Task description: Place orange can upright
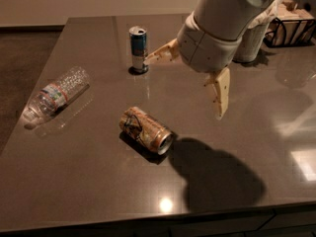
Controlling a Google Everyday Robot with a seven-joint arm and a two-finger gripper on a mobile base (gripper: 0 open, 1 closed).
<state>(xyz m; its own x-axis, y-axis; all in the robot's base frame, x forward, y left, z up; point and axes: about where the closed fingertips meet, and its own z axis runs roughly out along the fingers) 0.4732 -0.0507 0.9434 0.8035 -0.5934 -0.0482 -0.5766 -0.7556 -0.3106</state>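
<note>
On the dark desk (74, 181) I count two cans and one bottle. One is the orange can (145, 130), which lies on its side near the middle of the desk, with its silver end turned toward the lower right. The second is a blue can (138, 48), slim and tall, which stands upright further back, well apart from the orange one. One clear plastic bottle (57, 93) lies on its side near the left edge. Above the desk, to the right of both cans, hangs the gripper (183, 89), holding nothing. Its two fingers are spread wide: one points left toward the blue can, the other points down. A wire basket (291, 31) is at the far right corner.
</note>
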